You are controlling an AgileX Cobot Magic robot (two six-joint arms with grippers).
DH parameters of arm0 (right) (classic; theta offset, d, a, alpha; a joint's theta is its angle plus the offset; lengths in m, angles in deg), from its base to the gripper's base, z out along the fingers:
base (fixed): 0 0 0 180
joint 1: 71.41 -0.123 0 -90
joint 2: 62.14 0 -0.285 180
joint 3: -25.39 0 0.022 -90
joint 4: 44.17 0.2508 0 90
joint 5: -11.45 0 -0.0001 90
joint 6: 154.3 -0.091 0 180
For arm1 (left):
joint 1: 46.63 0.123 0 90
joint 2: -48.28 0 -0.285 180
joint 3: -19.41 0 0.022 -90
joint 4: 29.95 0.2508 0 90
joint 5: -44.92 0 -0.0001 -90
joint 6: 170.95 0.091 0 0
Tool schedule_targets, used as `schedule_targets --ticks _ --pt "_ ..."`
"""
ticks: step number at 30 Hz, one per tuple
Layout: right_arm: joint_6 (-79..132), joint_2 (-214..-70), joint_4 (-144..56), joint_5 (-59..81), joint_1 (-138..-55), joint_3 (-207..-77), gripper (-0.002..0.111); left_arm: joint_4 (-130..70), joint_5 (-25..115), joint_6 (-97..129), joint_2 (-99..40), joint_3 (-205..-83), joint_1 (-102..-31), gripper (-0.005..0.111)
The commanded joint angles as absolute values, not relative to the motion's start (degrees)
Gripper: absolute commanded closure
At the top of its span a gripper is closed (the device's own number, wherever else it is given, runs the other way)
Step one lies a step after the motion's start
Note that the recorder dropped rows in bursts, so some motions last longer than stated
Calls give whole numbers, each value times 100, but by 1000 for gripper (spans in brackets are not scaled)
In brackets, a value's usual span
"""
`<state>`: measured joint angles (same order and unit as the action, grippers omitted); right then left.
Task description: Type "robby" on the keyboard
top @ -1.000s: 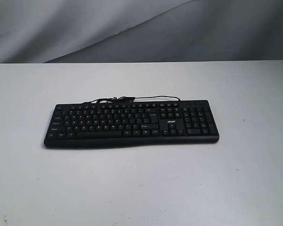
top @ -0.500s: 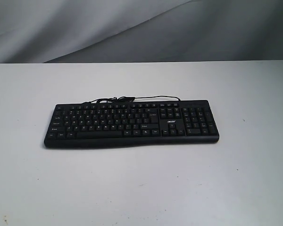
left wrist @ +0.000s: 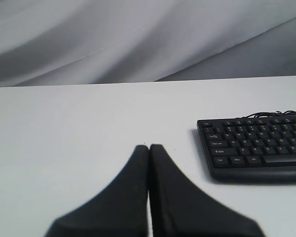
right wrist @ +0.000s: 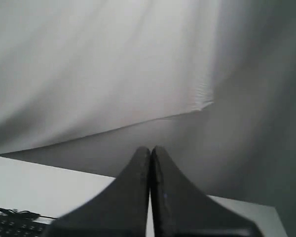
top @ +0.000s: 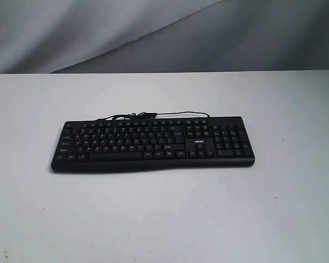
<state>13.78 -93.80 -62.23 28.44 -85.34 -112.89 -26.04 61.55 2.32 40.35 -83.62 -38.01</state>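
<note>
The black keyboard point(top: 153, 144) lies flat in the middle of the white table point(top: 164, 219), number pad to the right, its thin cable point(top: 153, 115) bunched behind it. No arm shows in the exterior view. In the left wrist view my left gripper point(left wrist: 149, 146) is shut with nothing in it, above bare table to one side of the keyboard's point(left wrist: 256, 148) Ctrl and Shift end. My right gripper point(right wrist: 150, 148) is also shut and empty, raised and pointing toward the grey backdrop; only a corner of the keyboard point(right wrist: 10, 224) and cable shows there.
A grey draped cloth point(top: 164, 33) hangs behind the table's far edge. White tabletop surrounds the keyboard on all sides.
</note>
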Motion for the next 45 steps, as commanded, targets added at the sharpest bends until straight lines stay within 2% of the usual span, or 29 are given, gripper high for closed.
schedule_targets --ticks 1,16,35,45 --pt "1703 -8814 -6255 2866 -8052 -10742 108 -2651 6129 209 4049 -8338 -3790 106" --pt "2139 -7365 -5818 2852 -6932 -9089 108 -2651 6129 209 4049 -8338 -3790 106" --pt "2372 -6992 -5265 2714 -6659 -7771 108 -2651 6129 209 4049 -8338 -3790 106" --pt "2419 -6992 -5188 3090 -6573 -7739 108 -2651 6129 209 4049 -8338 -3790 106"
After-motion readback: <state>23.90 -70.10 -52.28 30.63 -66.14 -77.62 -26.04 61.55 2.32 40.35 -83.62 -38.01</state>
